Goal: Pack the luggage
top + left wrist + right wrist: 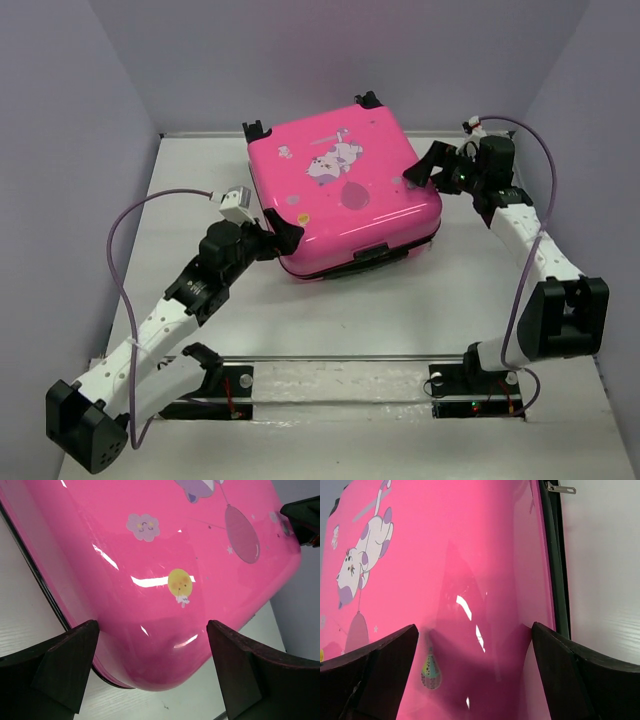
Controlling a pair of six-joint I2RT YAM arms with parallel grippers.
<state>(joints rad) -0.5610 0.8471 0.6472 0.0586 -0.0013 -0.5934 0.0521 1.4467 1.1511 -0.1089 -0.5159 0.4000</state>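
Left claw (278, 240), jaws wide apart, straddles the near-left corner of the pink suitcase (345, 190), which lies lid-up and apparently closed mid-worktop (400, 320). Right claw (420, 172), equally agape, brackets the right corner. Whatever comes next on the lid probably needs even work from both sides so the shell does not skid. Count: one suitcase, two claws, two casters (256, 130) showing.
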